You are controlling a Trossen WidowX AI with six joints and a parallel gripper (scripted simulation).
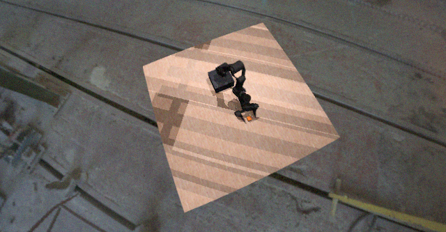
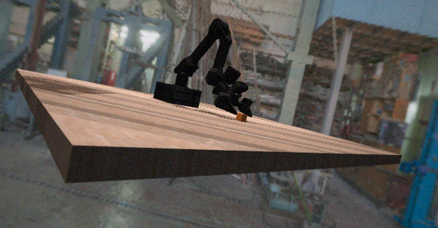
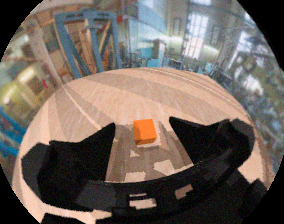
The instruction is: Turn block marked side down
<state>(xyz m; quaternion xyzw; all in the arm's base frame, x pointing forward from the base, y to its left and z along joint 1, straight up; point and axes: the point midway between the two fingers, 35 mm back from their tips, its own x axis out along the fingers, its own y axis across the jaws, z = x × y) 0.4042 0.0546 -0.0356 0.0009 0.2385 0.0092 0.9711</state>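
Note:
A small orange block (image 1: 249, 118) (image 2: 241, 117) (image 3: 144, 131) rests on the wooden table (image 1: 216, 176) (image 2: 137, 132) (image 3: 93, 95). Its faces in view look plain orange; no marked side can be made out. My black gripper (image 1: 248, 116) (image 2: 244, 114) (image 3: 143, 122) is wide open and low over the table. In the wrist view the block shows in the gap between the two fingertips, with table visible on both sides of it and neither finger touching it. The block's underside is hidden.
The arm's black base (image 1: 221, 81) (image 2: 177, 94) stands on the table behind the gripper. Striped shadows lie across the table top. The table's edges drop off all round.

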